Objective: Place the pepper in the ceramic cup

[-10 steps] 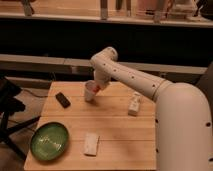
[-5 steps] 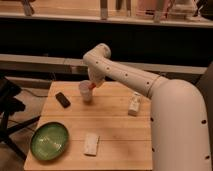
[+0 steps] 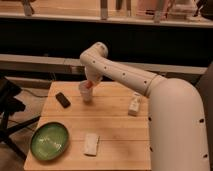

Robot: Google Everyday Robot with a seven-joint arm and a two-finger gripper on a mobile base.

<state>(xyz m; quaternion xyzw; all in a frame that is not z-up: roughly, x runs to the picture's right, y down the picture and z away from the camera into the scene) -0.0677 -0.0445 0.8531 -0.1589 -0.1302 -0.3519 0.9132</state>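
- The tool (image 3: 90,81) hangs at the end of the white arm (image 3: 120,75), over the back left part of the wooden table (image 3: 117,135).
- The tool is closed.
- The pepper (image 3: 89,85) shows as a small red-orange spot at the tool's tip, right at the mouth of the ceramic cup (image 3: 84,94).
- The ceramic cup stands upright on the table, directly under the tool.
- A black object (image 3: 62,99) lies just left of the cup.
- A green bowl (image 3: 49,141) sits at the front left corner.
- A pale flat block (image 3: 91,144) lies right of the bowl.
- A small white box (image 3: 134,106) stands near the right edge.
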